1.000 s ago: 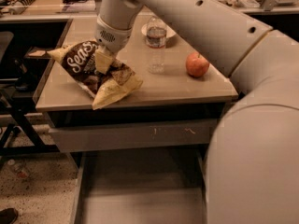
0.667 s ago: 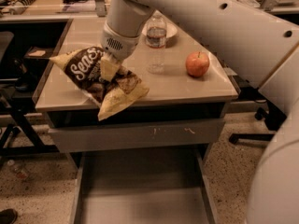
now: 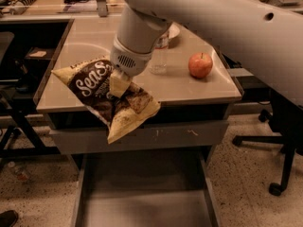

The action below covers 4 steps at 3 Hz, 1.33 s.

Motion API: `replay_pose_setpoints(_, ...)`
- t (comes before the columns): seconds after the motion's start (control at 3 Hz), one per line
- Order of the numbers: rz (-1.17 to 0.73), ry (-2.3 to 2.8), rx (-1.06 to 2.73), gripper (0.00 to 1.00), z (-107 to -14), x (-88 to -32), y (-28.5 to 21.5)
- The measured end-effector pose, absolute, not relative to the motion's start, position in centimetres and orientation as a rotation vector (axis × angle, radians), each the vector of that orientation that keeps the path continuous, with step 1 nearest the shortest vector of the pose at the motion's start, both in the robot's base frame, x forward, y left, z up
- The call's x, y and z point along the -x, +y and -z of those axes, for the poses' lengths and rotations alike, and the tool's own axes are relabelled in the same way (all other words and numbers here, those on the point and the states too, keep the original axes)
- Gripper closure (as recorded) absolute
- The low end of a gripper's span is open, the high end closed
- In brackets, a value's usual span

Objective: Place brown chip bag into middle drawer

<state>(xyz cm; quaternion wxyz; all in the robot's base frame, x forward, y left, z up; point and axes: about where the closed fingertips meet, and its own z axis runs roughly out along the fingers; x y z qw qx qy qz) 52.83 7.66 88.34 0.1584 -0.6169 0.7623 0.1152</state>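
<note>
White arm (image 3: 227,18): we see it come in from the upper right, cross above the back of the desk and bend down toward the desk's left front.
Desk (image 3: 199,91): our landmark, with a pale beige top that has a thin dark edge and a speckled floor around it.
Drawer (image 3: 142,209): grey metal, pulled out low beneath the desk's front edge. We see its flat floor and thin raised side walls, clearly narrower than the desk.
Drawer front (image 3: 199,135): a grey panel just under the desk's front edge, above the open drawer, with a few small pale scratch marks.
Chair (image 3: 277,174): we see only a dark wheeled base on the floor to the right of the desk.
Bag (image 3: 94,86): dark brown with white script and pale yellow ends, held tilted at the desk's left front. Its upper end lies over the desktop. Its lower yellow end hangs past the front edge, in front of the drawer front and above the open drawer. We cannot tell whether it touches the desktop.
Gripper (image 3: 119,82): at the arm's tip, over the desk's left front edge, with pale fingers clenched on the middle of the bag.
Apple (image 3: 200,65): red, standing on the desk's right side, well apart from the bag.
Bottle (image 3: 158,60): clear plastic, upright near the desk's middle, partly hidden by the arm, between the bag and the apple.
</note>
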Motion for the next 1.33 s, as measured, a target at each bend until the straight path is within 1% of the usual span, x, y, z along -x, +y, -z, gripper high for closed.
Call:
replay_pose_setpoints(0.33,-0.322,2.227,1.766,1.0,-88.0,-50.3,7.2)
replay_pose_setpoints(1.0,-0.346,2.449,1.757,1.0,-87.6,-38.8,5.2)
replay_pose_setpoints(1.33,-0.347,2.449,1.756,1.0,-87.6,-38.8,5.2)
